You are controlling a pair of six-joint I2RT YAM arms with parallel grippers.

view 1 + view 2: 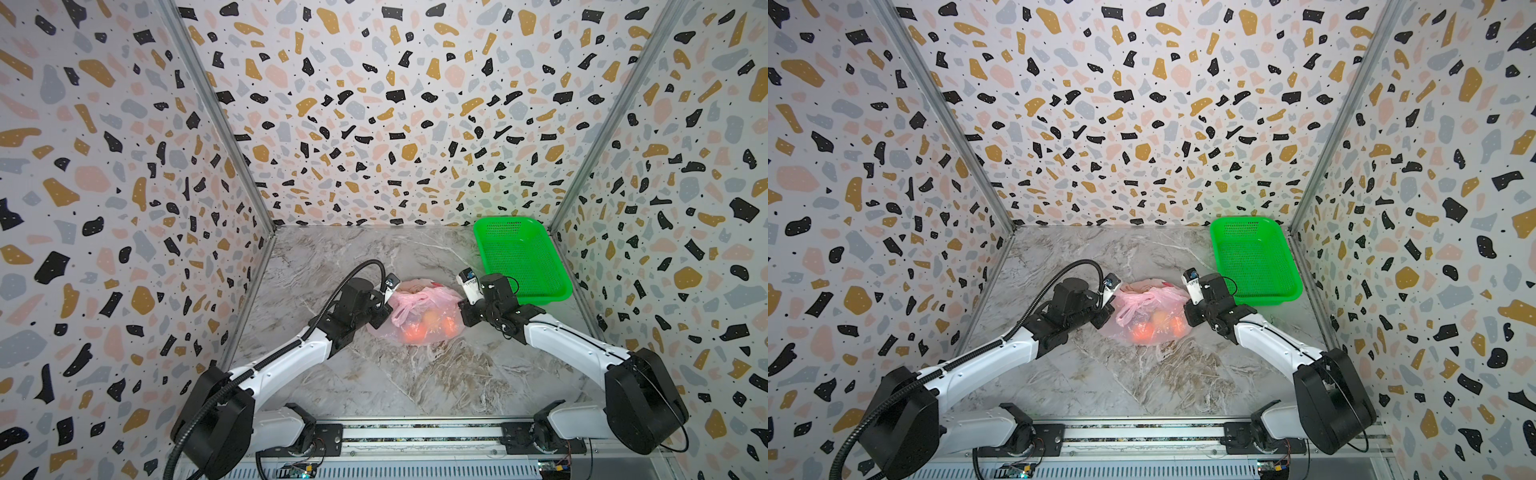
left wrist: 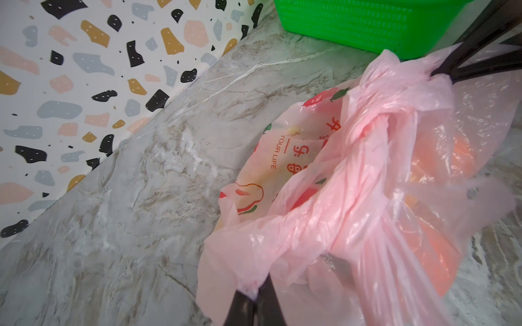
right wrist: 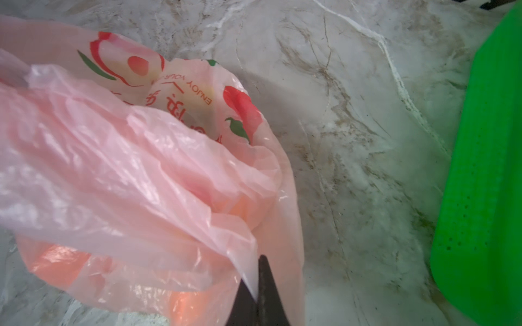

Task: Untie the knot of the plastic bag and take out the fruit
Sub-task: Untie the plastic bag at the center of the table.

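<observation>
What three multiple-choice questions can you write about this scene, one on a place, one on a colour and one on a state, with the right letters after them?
1. Where does the basket stand?
A. At the far wall, on the right arm's side.
B. At the near edge, on the left arm's side.
C. Between the two arms.

2. What colour is the bag?
A. Blue.
B. Pink.
C. Black.

3. How do the left fingers and the right fingers stand?
A. Open, above the bag.
B. Shut on the bag's plastic.
C. Shut on the basket's rim.

Answers:
1 A: both top views show it in the far corner beside the right arm.
2 B: thin pink plastic shows in every view.
3 B: each wrist view shows plastic pinched between closed fingers.
</observation>
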